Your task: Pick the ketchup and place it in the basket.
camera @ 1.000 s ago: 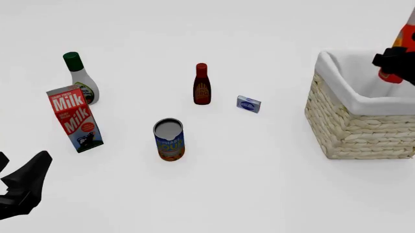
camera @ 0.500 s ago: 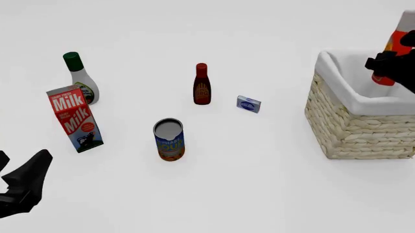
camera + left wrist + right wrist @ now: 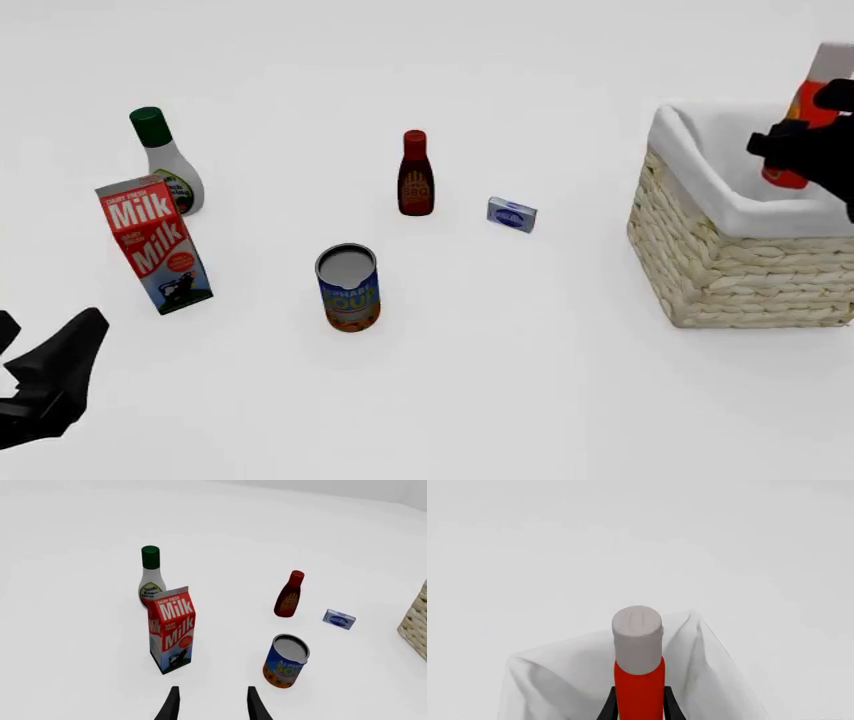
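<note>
On a plain white table (image 3: 534, 350), I clamp the ketchup (image 3: 805, 110) in my right gripper (image 3: 798, 140), hanging just above the basket (image 3: 727, 260). Lowering and release remain; my left gripper (image 3: 212, 705) waits open, well apart from the basket.

Ketchup (image 3: 802, 120) over basket (image 3: 747, 250), far right; milk carton (image 3: 154, 244) far left.
</note>
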